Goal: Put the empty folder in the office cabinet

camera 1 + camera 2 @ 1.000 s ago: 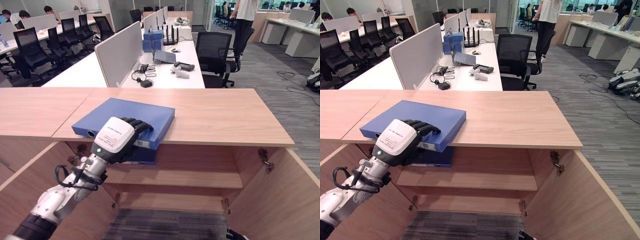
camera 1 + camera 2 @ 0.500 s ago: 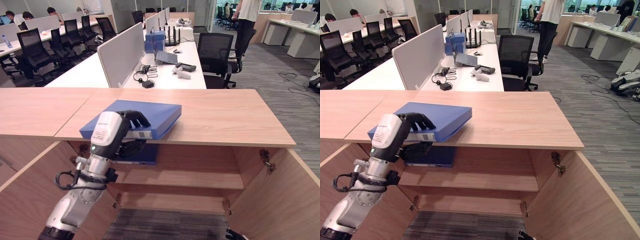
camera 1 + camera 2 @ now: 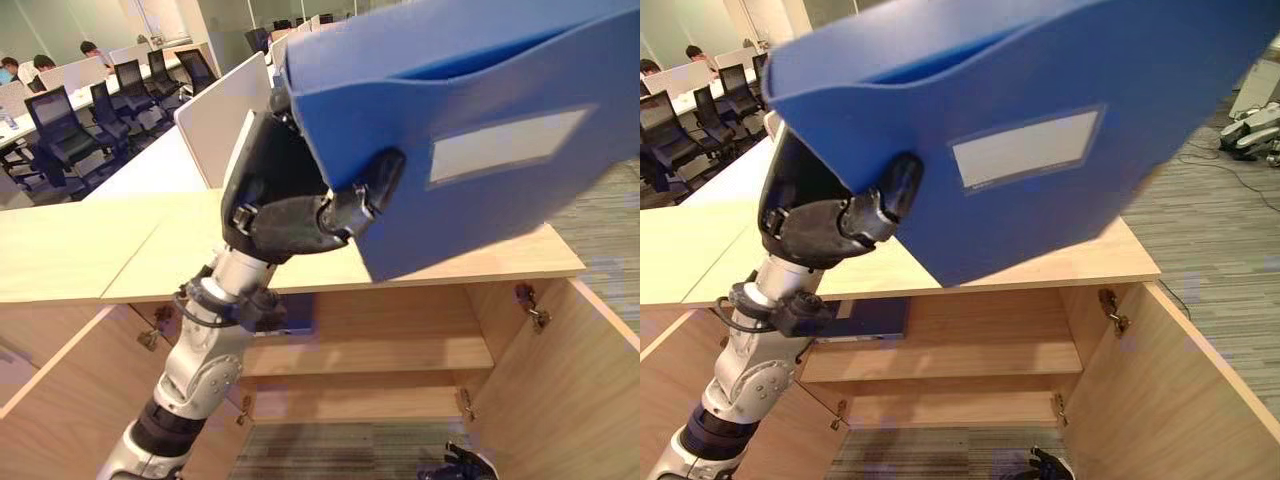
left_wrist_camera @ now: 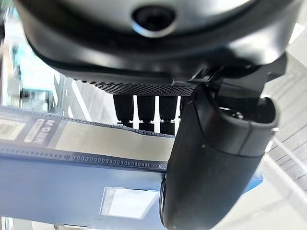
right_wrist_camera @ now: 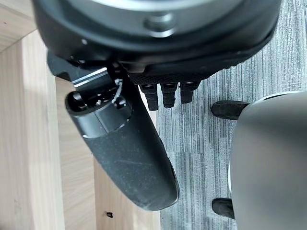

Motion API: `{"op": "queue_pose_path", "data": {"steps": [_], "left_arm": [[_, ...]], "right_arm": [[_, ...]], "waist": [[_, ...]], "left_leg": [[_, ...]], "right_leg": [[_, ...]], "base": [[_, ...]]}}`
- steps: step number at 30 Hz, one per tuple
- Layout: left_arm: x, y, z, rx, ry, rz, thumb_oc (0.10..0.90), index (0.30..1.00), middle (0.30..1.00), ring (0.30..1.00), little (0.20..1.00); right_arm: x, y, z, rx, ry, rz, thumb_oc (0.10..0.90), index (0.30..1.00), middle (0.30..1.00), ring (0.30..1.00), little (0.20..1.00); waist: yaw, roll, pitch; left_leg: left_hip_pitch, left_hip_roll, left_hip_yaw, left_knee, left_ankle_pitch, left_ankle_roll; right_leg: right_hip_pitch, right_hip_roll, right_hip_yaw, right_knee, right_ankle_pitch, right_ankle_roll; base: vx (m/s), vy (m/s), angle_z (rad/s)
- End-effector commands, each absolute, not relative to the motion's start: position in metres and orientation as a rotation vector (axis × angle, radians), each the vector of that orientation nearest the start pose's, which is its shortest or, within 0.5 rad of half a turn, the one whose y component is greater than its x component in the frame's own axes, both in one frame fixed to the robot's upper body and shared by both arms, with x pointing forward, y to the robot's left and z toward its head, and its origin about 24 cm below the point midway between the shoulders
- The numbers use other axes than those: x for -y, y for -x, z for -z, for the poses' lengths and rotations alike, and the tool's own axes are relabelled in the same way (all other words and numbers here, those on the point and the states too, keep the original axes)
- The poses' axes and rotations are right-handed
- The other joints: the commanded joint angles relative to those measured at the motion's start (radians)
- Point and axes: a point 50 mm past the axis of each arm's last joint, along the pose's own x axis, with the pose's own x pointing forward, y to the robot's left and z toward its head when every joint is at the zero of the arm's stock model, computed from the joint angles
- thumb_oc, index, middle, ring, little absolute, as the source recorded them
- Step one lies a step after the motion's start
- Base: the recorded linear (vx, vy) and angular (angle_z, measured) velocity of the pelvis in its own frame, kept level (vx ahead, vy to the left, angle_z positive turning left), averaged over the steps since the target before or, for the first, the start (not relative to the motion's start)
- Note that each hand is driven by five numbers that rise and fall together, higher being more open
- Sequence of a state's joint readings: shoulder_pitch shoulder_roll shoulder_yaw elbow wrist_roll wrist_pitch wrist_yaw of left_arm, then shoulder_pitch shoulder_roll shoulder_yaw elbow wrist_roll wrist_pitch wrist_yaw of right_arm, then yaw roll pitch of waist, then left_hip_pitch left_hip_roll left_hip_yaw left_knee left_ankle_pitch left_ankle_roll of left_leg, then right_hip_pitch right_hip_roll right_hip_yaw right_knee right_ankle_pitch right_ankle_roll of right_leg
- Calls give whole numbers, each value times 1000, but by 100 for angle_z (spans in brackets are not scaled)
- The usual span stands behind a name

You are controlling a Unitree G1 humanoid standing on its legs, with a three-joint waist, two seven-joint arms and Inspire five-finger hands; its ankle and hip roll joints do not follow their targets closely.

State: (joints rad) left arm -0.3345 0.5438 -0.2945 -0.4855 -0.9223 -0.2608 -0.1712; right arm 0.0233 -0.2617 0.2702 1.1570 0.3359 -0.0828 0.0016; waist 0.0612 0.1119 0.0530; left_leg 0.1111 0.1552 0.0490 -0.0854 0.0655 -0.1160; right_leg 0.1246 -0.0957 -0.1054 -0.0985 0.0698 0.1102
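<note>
We find the left arm raised steeply from the lower left, its wrist bent so that the left hand (image 3: 290, 205) stands high above the cabinet (image 3: 470, 265) top, close to the head camera. The hand is closed on one blue folder (image 3: 480, 130): the thumb (image 3: 365, 195) presses on the folder's broad face beside a pale blank label (image 3: 1025, 148), and in the left wrist view the fingers (image 4: 146, 109) reach behind the folder's upper edge, so the folder is pinched between thumb and fingers. The folder is held in the air, tilted, its open top edge turned upward, well above the wooden top and in front of it as we look. The right hand (image 5: 129, 153) hangs low beside a wooden panel over the grey carpet, fingers short and relaxed, holding nothing. We count one folder in the hand and one further blue folder (image 3: 875, 320) lying on the upper shelf inside the open cabinet. Both cabinet doors (image 3: 560, 390) stand open. Behind are desks with several black office chairs (image 3: 60, 125).
</note>
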Motion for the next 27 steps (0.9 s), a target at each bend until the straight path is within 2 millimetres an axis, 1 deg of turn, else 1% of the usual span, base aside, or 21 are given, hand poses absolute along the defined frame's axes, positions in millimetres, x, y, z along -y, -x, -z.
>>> {"op": "queue_pose_path", "data": {"steps": [1, 2, 4, 5, 7, 8, 11, 12, 13, 14, 16, 18, 19, 22, 23, 24, 25, 26, 27], "left_arm": [[-128, -228, -266, 856, 428, 934, 400, 300, 300, 300, 300], [-129, -228, -265, 832, 420, 947, 400, 300, 300, 300, 300], [-131, -230, -256, 731, 390, 971, 400, 300, 300, 300, 300], [-133, -231, -255, 718, 371, 971, 400, 300, 300, 300, 300], [-142, -235, -246, 650, 313, 943, 400, 300, 300, 300, 300], [-153, -238, -222, 519, 301, 900, 400, 300, 300, 300, 300], [-161, -238, -207, 432, 279, 874, 400, 300, 300, 300, 300], [-161, -238, -207, 432, 279, 874, 400, 300, 300, 300, 300], [-164, -238, -199, 388, 276, 865, 400, 300, 300, 300, 300], [-172, -238, -191, 343, 257, 840, 400, 300, 300, 300, 300], [-178, -237, -182, 305, 257, 814, 400, 300, 300, 300, 300], [-186, -235, -175, 271, 238, 782, 400, 300, 300, 300, 300], [-187, -234, -175, 271, 238, 781, 400, 300, 300, 300, 300], [-198, -232, -166, 245, 235, 728, 400, 300, 300, 300, 300], [-205, -229, -164, 245, 225, 699, 400, 300, 300, 300, 300], [-205, -229, -164, 245, 226, 698, 400, 300, 300, 300, 300], [-207, -228, -161, 247, 235, 676, 400, 300, 300, 300, 300], [-213, -226, -155, 228, 244, 647, 400, 300, 300, 300, 300], [-213, -226, -154, 227, 245, 647, 400, 300, 300, 300, 300]], "right_arm": [[218, -138, 148, -1009, 99, 63, 800, 900, 900, 900, 900], [219, -136, 149, -1014, 101, 67, 800, 900, 900, 900, 900], [220, -137, 149, -1020, 105, 69, 800, 900, 900, 900, 900], [220, -137, 149, -1020, 102, 68, 800, 900, 900, 900, 900], [220, -137, 148, -1013, 86, 69, 800, 900, 900, 900, 900], [222, -139, 147, -1001, 50, 96, 800, 900, 900, 900, 900], [227, -146, 144, -974, 17, 135, 800, 900, 900, 900, 900], [227, -146, 144, -974, 17, 134, 800, 900, 900, 900, 900], [229, -148, 142, -961, 7, 145, 800, 900, 900, 900, 900], [232, -156, 138, -928, -13, 161, 800, 900, 900, 900, 900], [236, -166, 131, -881, -21, 172, 800, 900, 900, 900, 900], [243, -184, 117, -784, -40, 188, 800, 900, 900, 900, 900], [243, -184, 117, -785, -40, 187, 800, 900, 900, 900, 900], [254, -206, 92, -634, -32, 195, 800, 900, 900, 900, 900], [264, -222, 68, -507, -30, 194, 800, 900, 900, 900, 900], [264, -222, 68, -507, -29, 193, 800, 900, 900, 900, 900], [267, -229, 56, -442, -31, 183, 800, 900, 900, 900, 900], [272, -239, 31, -324, -36, 157, 800, 900, 900, 900, 900], [272, -238, 32, -325, -36, 157, 800, 900, 900, 900, 900]], "waist": [[10, -60, 24], [11, -59, 24], [15, -58, 26], [17, -57, 25], [21, -58, 23], [29, -59, 25], [32, -59, 27], [32, -59, 27], [34, -59, 27], [40, -60, 29], [43, -62, 28], [48, -64, 30], [47, -64, 30], [48, -68, 31], [51, -71, 31], [50, -71, 31], [51, -73, 32], [47, -74, 34], [47, -74, 33]], "left_leg": [[28, 7, 31, -2, -27, -34], [29, 6, 30, -2, -27, -34], [30, 5, 27, -2, -27, -33], [31, 5, 27, -2, -27, -33], [32, 2, 26, -2, -28, -33], [42, -2, 27, -2, -39, -31], [41, -6, 29, -2, -39, -29], [41, -6, 29, -2, -39, -29], [41, -6, 30, -2, -39, -29], [40, -7, 30, -2, -38, -29], [39, -8, 31, -2, -38, -28], [38, -11, 32, -2, -37, -28], [38, -11, 32, -2, -37, -28], [37, -12, 32, -2, -38, -27], [36, -13, 33, -2, -38, -26], [36, -13, 33, -2, -38, -26], [36, -12, 33, -2, -39, -25], [36, -12, 32, -2, -39, -23], [36, -12, 32, -2, -39, -23]], "right_leg": [[97, -13, 26, 11, -147, 32], [98, -13, 25, 11, -147, 33], [99, -15, 23, 11, -146, 37], [99, -16, 22, 11, -146, 38], [100, -19, 25, 11, -145, 40], [108, -26, 24, 11, -152, 46], [106, -30, 29, 11, -149, 49], [106, -30, 29, 11, -149, 49], [105, -31, 29, 11, -148, 50], [104, -33, 29, 11, -147, 52], [103, -34, 32, 11, -145, 53], [100, -36, 32, 11, -142, 56], [100, -36, 32, 11, -142, 56], [98, -38, 33, 11, -142, 58], [96, -39, 32, 11, -142, 60], [97, -39, 32, 11, -142, 61], [97, -39, 32, 11, -142, 60], [96, -40, 32, 11, -141, 61], [96, -40, 32, 11, -141, 61]], "base": [[0, 0, 0], [0, 0, 0], [0, 0, 0], [0, 0, 0], [24, 11, 0], [45, 27, 0], [13, 9, 0], [0, 0, 0], [0, 0, 0], [0, 0, 0], [0, 0, 0], [0, 0, 0], [0, 0, 0], [0, 0, 0], [0, 0, 0], [0, 0, 0], [0, 0, 0], [0, 0, 0], [0, 0, 0]]}}
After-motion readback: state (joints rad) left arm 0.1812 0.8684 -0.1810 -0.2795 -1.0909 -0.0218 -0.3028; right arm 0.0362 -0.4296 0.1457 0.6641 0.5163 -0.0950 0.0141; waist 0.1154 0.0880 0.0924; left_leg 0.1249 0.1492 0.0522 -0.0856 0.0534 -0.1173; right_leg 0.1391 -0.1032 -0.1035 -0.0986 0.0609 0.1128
